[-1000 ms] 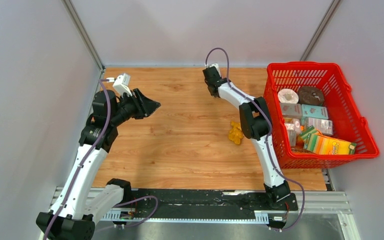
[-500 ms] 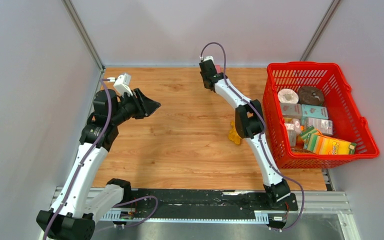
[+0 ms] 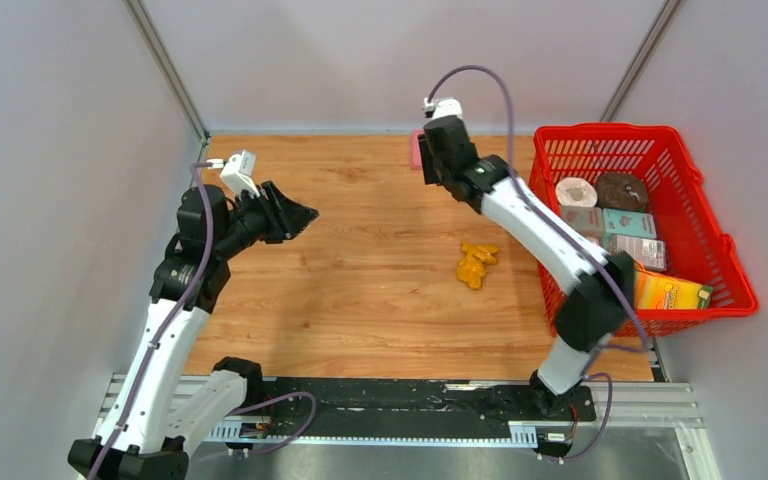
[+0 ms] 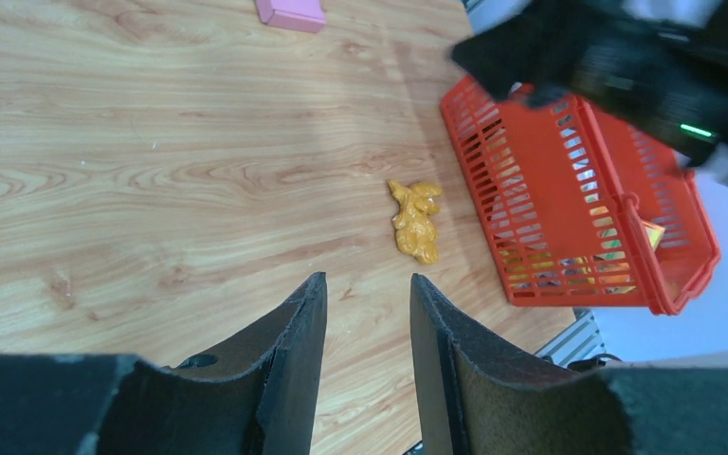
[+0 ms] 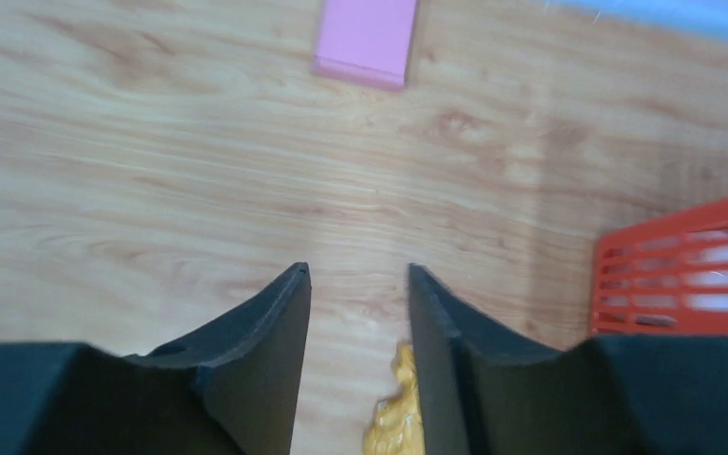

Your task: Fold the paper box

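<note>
The wood-grain tabletop (image 3: 360,300) was enclosed by plain grey wall panels (image 3: 380,60). An aluminium rail (image 3: 660,405) ran along its near edge.

Overhead view looks down on the table (image 3: 360,300); wrist views share the paper box (image 5: 365,38).

paper box (image 5: 365,38): matt card | table (image 5: 152,161): smooth wood | basket (image 3: 610,128): plastic mesh

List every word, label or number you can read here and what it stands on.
No text is readable.
Cartons in the red basket: printed, but too small and blurred to read.
Orange carton: a round mark, unreadable.
Paper box: plain pink, no print showing.
</note>
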